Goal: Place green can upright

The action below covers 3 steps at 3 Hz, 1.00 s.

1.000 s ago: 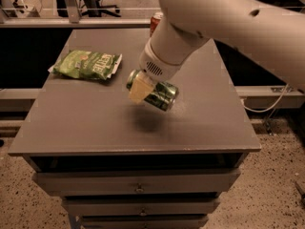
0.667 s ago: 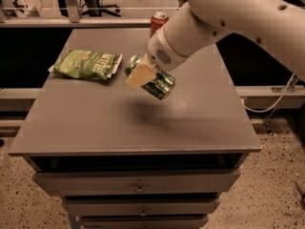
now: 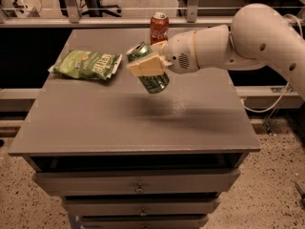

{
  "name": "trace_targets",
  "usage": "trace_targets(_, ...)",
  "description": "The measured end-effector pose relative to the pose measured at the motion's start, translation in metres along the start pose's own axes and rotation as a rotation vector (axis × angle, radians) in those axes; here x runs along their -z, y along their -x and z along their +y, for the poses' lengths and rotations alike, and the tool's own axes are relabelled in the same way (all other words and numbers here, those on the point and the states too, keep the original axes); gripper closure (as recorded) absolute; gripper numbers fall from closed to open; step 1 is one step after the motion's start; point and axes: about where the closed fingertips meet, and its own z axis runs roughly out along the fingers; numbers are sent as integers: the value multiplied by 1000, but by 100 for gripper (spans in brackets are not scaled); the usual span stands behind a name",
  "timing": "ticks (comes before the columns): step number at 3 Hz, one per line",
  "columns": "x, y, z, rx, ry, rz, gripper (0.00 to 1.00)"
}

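Note:
The green can is a shiny green soda can with a silver top. It hangs in the air above the middle of the grey table, tilted with its top up and to the left. My gripper reaches in from the right and is shut on the can around its middle. The cream finger covers part of the can's side. The can's shadow falls on the table below it.
A flat green chip bag lies on the table's left rear part. A red Coca-Cola can stands upright at the rear edge, behind my gripper. My white arm spans the right rear. Drawers are below the tabletop.
My gripper has lifted the green can higher and turned it, so its top now points up and to the left. The arm has swung to reach in from the right.

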Motion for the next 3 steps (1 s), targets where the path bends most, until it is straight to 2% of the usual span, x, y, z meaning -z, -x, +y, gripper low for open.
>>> trace_targets(1,-1,5,10,41,85,-199,100)
trace_targets(2,3,8,23,152,136,-316,100)
trace_targets(3,6,0,36,248,174,-355,100)
